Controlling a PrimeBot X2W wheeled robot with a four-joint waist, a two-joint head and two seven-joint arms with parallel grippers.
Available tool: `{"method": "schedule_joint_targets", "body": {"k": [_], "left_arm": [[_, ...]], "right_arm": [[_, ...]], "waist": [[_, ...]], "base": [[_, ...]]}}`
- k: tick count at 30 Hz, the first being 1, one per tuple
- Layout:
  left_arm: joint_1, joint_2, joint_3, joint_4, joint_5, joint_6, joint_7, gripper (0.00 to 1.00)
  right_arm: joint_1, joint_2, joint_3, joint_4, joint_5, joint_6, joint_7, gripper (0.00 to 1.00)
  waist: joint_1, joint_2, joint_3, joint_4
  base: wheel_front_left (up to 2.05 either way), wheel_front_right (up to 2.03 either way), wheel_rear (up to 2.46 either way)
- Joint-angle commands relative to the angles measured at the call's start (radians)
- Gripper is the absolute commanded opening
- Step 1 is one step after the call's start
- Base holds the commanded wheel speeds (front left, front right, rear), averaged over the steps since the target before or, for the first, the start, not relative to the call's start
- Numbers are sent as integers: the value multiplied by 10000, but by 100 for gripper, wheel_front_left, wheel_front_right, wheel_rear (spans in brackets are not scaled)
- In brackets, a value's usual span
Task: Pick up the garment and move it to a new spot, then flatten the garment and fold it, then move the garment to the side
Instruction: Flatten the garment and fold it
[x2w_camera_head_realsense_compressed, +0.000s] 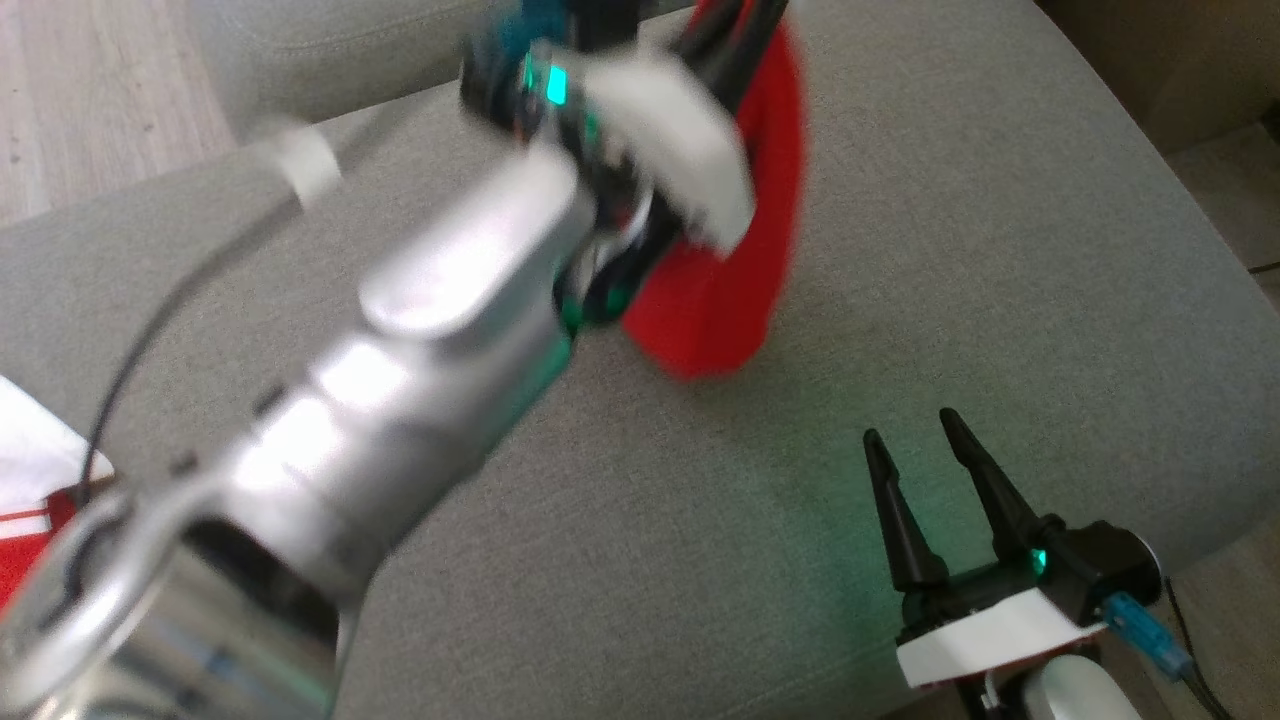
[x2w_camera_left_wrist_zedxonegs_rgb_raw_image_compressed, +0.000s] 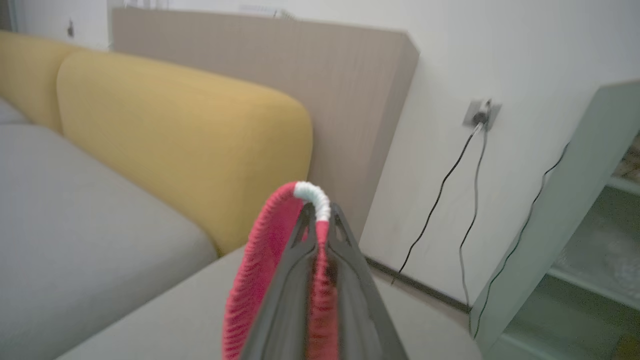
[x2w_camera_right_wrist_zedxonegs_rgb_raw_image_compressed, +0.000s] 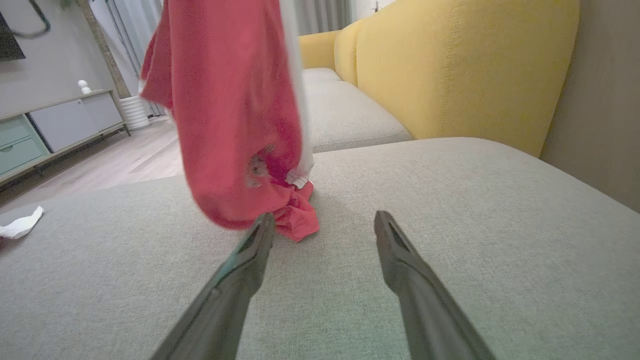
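Note:
The garment (x2w_camera_right_wrist_zedxonegs_rgb_raw_image_compressed: 230, 110) is red with white trim; it hangs in the air above the grey cushion (x2w_camera_right_wrist_zedxonegs_rgb_raw_image_compressed: 450, 200), its lowest folds still touching the fabric. In the head view the garment (x2w_camera_head_realsense_compressed: 730, 290) droops below my raised, blurred left arm. My left gripper (x2w_camera_left_wrist_zedxonegs_rgb_raw_image_compressed: 317, 220) is shut on the garment (x2w_camera_left_wrist_zedxonegs_rgb_raw_image_compressed: 260, 260), with a white-edged hem pinched between the fingertips. My right gripper (x2w_camera_head_realsense_compressed: 915, 432) stands open low over the cushion at the lower right, nothing between its fingers (x2w_camera_right_wrist_zedxonegs_rgb_raw_image_compressed: 250, 260), a short way in front of the hanging cloth.
Yellow backrests (x2w_camera_right_wrist_zedxonegs_rgb_raw_image_compressed: 450, 65) and a beige panel (x2w_camera_left_wrist_zedxonegs_rgb_raw_image_compressed: 320, 75) rise behind the cushion. Another red and white cloth (x2w_camera_head_realsense_compressed: 30, 480) lies at the cushion's left edge. Cables (x2w_camera_left_wrist_zedxonegs_rgb_raw_image_compressed: 450, 190) hang from a wall socket. A low cabinet (x2w_camera_right_wrist_zedxonegs_rgb_raw_image_compressed: 55, 125) and wooden floor lie beyond the cushion.

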Motion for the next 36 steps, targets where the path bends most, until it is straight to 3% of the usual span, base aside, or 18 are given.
{"method": "schedule_joint_targets", "body": {"k": [1, 5, 9, 17, 24, 31, 36], "left_arm": [[-683, 80, 358, -289, -102, -39, -99, 0], [-1584, 80, 647, -151, -1034, -164, -224, 0], [-1317, 187, 697, 500, -1427, -226, -161, 0], [2945, 1373, 565, 1021, -2323, -179, -707, 0], [5684, 1983, 518, 647, -2337, 178, -2240, 0], [6173, 2290, 652, -15, -1956, 478, -2779, 0], [6147, 2446, 787, -186, -1710, 662, -2889, 0]], "right_arm": [[-330, -122, 271, -354, 84, -7, -111, 100], [-318, -267, 571, -379, 204, -7, -111, 100], [-285, -345, 640, -408, 220, -7, -111, 100], [-112, -402, 662, -419, 200, -7, -111, 100], [64, -389, 380, -413, 393, -7, -111, 100], [-694, -810, -155, 67, 1155, -7, -111, 100], [-1818, -1448, -222, 1290, 1837, -7, -111, 100]], "waist": [[-1, 0, 3, 13], [-1, 0, -53, 109], [-1, 0, -115, 302], [-1, 0, -252, 867], [-1, 0, -300, 1715], [-1, 0, -89, 2664], [-1, 0, 94, 3160]], "base": [[0, 0, 0], [0, 0, 0], [0, 0, 0], [0, 0, 0], [0, 0, 0], [0, 0, 0], [0, 0, 0]]}}
